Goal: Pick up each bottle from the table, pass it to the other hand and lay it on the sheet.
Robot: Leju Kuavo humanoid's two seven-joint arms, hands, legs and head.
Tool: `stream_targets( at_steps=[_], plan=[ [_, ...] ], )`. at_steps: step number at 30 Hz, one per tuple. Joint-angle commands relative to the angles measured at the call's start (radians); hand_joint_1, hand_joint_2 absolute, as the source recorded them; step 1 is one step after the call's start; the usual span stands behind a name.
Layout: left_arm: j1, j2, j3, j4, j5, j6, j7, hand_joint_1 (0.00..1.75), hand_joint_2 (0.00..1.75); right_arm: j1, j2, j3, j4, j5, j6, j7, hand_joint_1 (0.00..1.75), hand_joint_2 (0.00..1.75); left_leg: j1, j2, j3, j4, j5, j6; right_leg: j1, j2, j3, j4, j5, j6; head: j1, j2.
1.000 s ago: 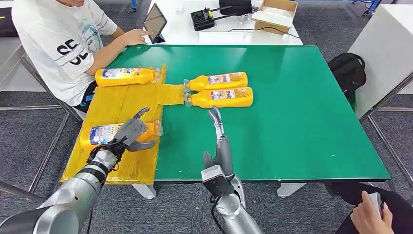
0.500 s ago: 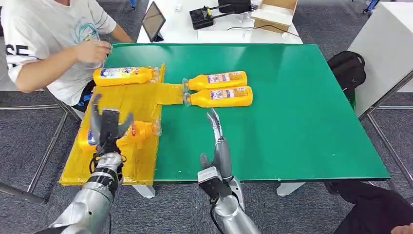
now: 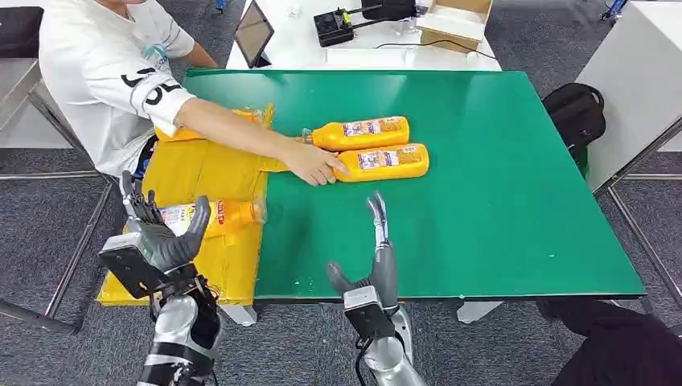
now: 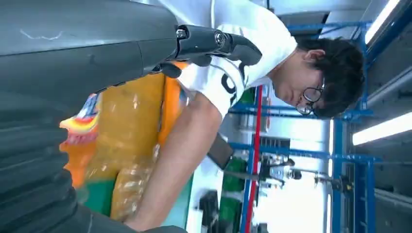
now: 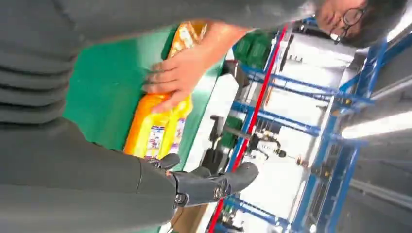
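A person's bare forearm [image 3: 241, 137] reaches across the yellow plastic sheet [image 3: 211, 173], hand on the neck of the nearer of two orange plastic bottles [image 3: 383, 162] lying on the green counter [image 3: 482, 185]. A third bottle [image 3: 211, 216] lies on the sheet. The left robot hand [image 3: 153, 241] hovers empty, fingers spread, beside it. The right robot hand [image 3: 378, 257] stands fingers-up, empty, near the counter's front edge.
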Motion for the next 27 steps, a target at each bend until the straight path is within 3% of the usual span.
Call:
stream_targets(
  at_steps=[1,2,4,9,15,19,21,22,27],
  plan=[
    [0.059,-0.018,-0.043,-0.072,0.012,-0.01,0.004,0.0,1.75,0.049,-0.019,-0.034,-0.052,-0.008,-0.007,-0.034,0.0,1.75,0.0,0.0,0.005,-0.001,-0.002,0.001,0.001,-0.001,0.005,-0.001,-0.002,-0.003,0.0,0.0],
    [0.015,-0.008,-0.086,-0.002,0.034,0.015,0.004,0.0,1.75,0.047,-0.006,-0.055,-0.071,0.01,-0.015,-0.021,0.0,1.75,0.001,0.0,0.006,-0.001,-0.002,0.001,0.002,-0.001,0.006,-0.001,-0.002,-0.004,0.0,0.0],
    [0.127,-0.043,-0.106,-0.035,0.021,-0.024,0.004,0.0,1.75,0.103,-0.013,-0.073,-0.105,-0.008,-0.031,-0.034,0.0,1.75,0.0,-0.002,0.005,-0.001,-0.001,0.001,0.001,-0.004,0.006,0.0,-0.003,-0.003,0.0,0.0],
    [0.171,-0.045,-0.157,0.004,0.041,-0.005,0.004,0.0,1.75,0.155,-0.019,-0.108,-0.123,-0.014,-0.028,-0.034,0.0,1.75,0.0,-0.002,0.008,-0.002,-0.003,0.002,0.0,-0.003,0.009,-0.002,-0.004,-0.002,0.0,0.0],
    [0.157,-0.045,-0.138,0.051,0.032,-0.014,0.004,0.0,1.75,0.124,-0.041,-0.119,0.009,0.071,0.031,0.002,0.0,1.75,0.0,0.0,0.007,-0.002,-0.004,0.002,0.001,-0.001,0.008,-0.003,-0.003,-0.003,0.0,0.0],
    [0.158,-0.045,-0.129,0.056,0.02,-0.022,0.004,0.0,1.75,0.118,-0.047,-0.134,0.023,0.086,0.05,0.01,0.0,1.75,0.0,0.0,0.004,-0.002,-0.002,0.001,0.001,-0.001,0.004,-0.003,-0.001,-0.002,0.0,0.0],
    [0.159,-0.043,-0.131,0.066,-0.002,-0.019,0.004,0.0,1.75,0.107,-0.063,-0.14,0.041,0.146,0.086,0.07,0.0,1.75,0.0,0.001,0.009,-0.002,-0.004,0.002,0.001,-0.001,0.009,-0.004,-0.003,-0.004,0.0,0.0],
    [0.158,-0.043,-0.132,0.067,-0.002,-0.018,0.004,0.0,1.75,0.101,-0.074,-0.14,0.051,0.167,0.092,0.089,0.0,1.75,0.0,0.0,0.004,-0.002,-0.002,0.001,0.001,-0.001,0.004,-0.003,-0.001,-0.002,0.0,0.0],
    [0.158,-0.043,-0.132,0.067,-0.002,-0.018,0.004,0.0,1.75,0.101,-0.074,-0.14,0.051,0.167,0.092,0.089,0.0,1.75,0.0,0.0,0.008,-0.002,-0.004,0.002,0.001,-0.001,0.008,-0.003,-0.003,-0.003,0.0,0.0]
  ],
)
